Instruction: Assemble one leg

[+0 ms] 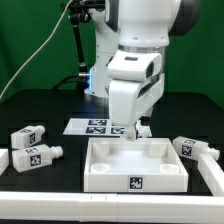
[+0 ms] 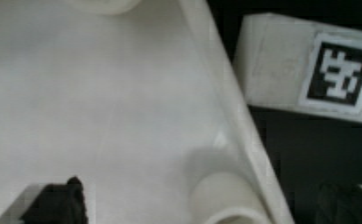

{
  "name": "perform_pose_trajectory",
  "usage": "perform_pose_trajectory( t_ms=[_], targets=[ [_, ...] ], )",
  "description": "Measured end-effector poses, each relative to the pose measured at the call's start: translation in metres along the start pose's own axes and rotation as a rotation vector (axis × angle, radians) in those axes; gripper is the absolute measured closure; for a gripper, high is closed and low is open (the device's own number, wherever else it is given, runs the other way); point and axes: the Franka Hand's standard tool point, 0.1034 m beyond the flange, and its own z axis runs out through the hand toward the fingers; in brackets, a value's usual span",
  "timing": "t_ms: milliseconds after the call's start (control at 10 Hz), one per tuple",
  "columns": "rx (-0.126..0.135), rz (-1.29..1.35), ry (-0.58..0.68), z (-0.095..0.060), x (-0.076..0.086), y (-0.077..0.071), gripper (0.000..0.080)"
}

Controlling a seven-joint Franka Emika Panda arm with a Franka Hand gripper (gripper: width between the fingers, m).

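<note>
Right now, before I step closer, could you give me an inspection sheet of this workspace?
Surface: black table, white rail at front.
Job's things: loose legs lying on both sides of the white tabletop.
Clutter: nothing seen.
Gripper: gripper open, low at the tabletop's rear wall.
Cables: thin black cable behind the arm.
Surroundings: green backdrop; marker board behind the tabletop.

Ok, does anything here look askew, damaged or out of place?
Nothing stands out. The tabletop sits square and undamaged, loose legs lie on their sides at either side of it, and the gripper hangs at its far rim.
</note>
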Motion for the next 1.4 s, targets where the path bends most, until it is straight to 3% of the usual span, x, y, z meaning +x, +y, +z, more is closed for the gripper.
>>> perform_pose_trajectory(
  t_ms=[100, 300, 1400],
  targets=[
    [-0.013, -0.007, 0.011, 0.006, -0.002, -0.002, 0.015],
    [-0.012, -0.006, 0.015, 0.014, -0.002, -0.006, 0.015],
    [-0.017, 0.002, 0.034, 0.013, 0.022, -0.014, 0.015]
  ],
)
